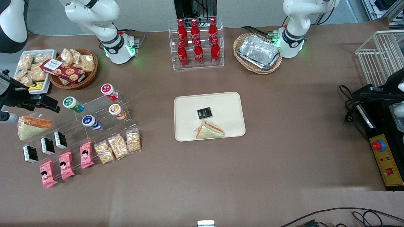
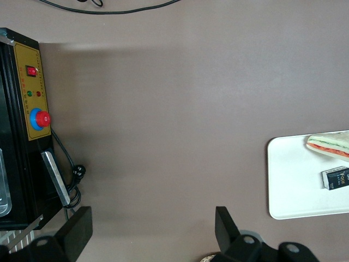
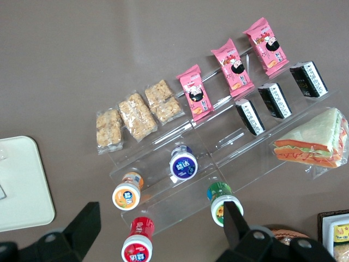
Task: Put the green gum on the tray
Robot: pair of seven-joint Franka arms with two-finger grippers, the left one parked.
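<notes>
I judge the task barely begun: the gum (image 1: 73, 104) sits on the clear stepped rack (image 1: 104, 117) at the working arm's end of the worktop (image 1: 284, 132), lying tilted with its labelled lid toward the front camera, beside the red-lidded bottle (image 1: 109, 91) and above the blue one (image 1: 91, 122) and the orange one (image 1: 117, 111). The tray (image 1: 227, 104) lies well apart in the middle of the worktop, carrying only a sandwich (image 1: 209, 130) and a small black packet (image 1: 204, 113); no gum is on it. All of the work is left: the grasp, the lift, the carry and the set-down. My hand (image 1: 41, 102) hovers near the gum, toward the working arm's edge of the scene. In the right wrist view the hand (image 3: 158, 229) is released, fingers spread wide with nothing between them, and one finger (image 3: 233, 217) overlaps the gum (image 3: 220, 201) in the picture, though I cannot tell if it touches.
</notes>
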